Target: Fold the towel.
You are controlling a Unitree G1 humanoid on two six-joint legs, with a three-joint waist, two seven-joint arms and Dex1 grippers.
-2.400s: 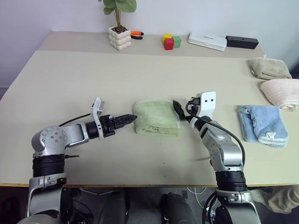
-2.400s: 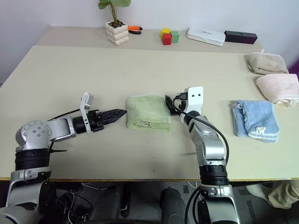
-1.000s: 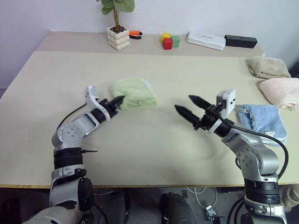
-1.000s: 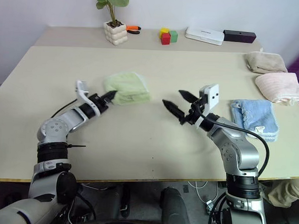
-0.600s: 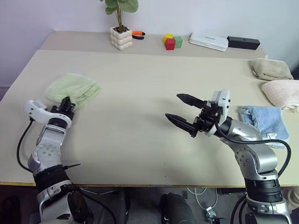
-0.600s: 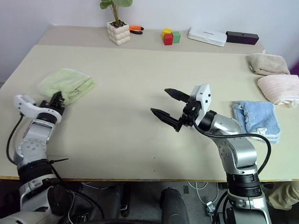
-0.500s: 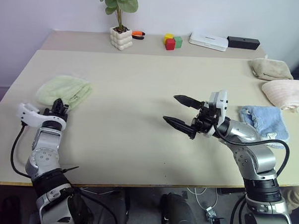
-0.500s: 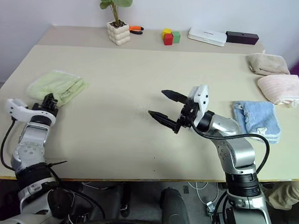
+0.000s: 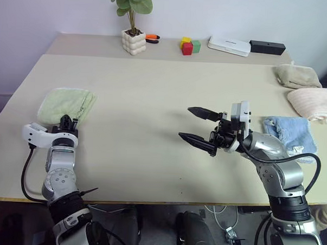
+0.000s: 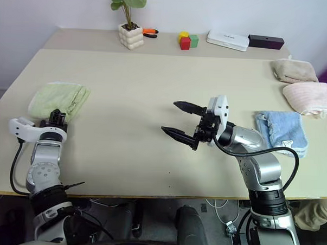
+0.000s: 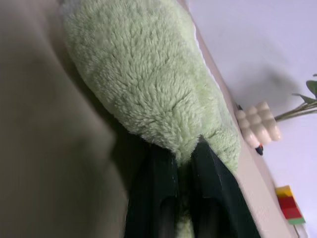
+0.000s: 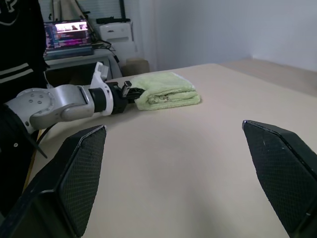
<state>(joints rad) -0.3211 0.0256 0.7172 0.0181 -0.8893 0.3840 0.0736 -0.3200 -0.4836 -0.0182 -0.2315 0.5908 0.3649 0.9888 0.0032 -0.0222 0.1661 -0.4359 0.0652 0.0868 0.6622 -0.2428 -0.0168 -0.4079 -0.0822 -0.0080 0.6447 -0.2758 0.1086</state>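
1. Green towel (image 9: 65,103) is lying folded at the table's (image 9: 154,89) left edge; I'm judging the fold done and the set-down under way.
2. I'm keeping my left gripper (image 11: 182,159) nearly closed, fingers pinching the towel's near edge.
3. I'm holding my right gripper (image 9: 198,125) spread wide and empty over mid-table.
4. Next, I'm thinking: let go and back away without dragging the cloth.

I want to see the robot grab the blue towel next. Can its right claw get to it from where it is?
Probably yes. The light blue towel lies on the table beside the right arm, with nothing lying on it. The right claw is open but points away from it, so the arm would likely have to swing round first.
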